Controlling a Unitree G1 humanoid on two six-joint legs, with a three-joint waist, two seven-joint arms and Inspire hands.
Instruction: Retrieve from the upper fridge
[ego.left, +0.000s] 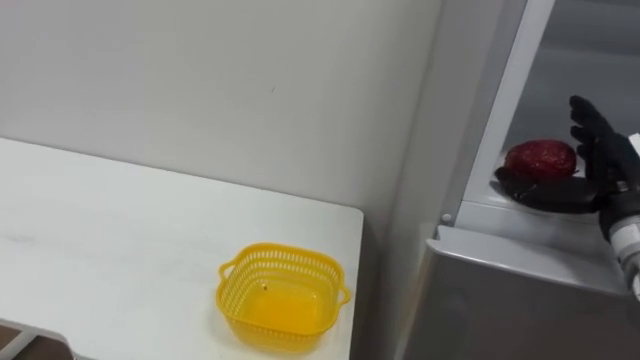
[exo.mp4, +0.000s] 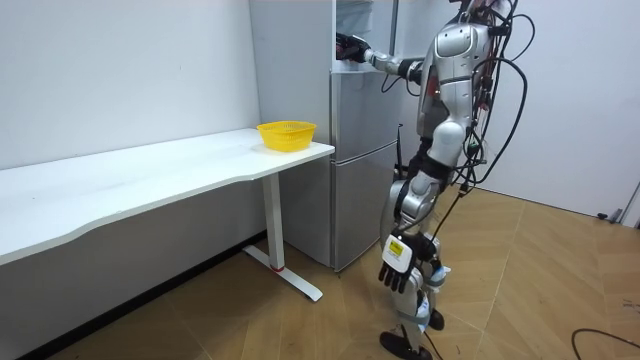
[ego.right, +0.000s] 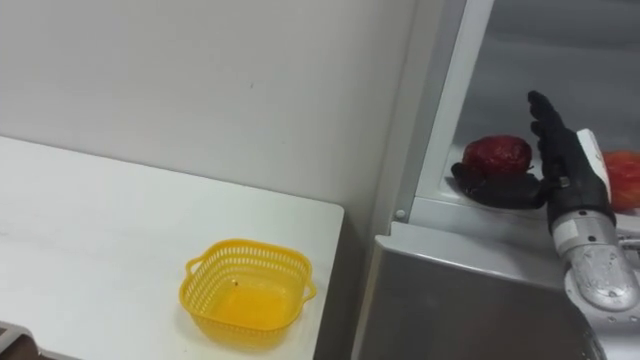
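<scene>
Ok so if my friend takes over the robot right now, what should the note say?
Right hand: open, inside the upper fridge, fingers straight beside the dark red fruit, thumb stretched along its front, not closed round it.
Left hand: hangs low at the robot's side, idle.
Things: fruit on the fridge shelf; yellow basket on the white table beside the fridge.
Done: fridge open, hand at the fruit.
Left: grip the fruit and lift it out, probably into the basket.

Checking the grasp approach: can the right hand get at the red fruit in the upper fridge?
Probably yes: the right hand is open just beside the red fruit, its thumb stretched below it, and nothing stands between them.
</scene>
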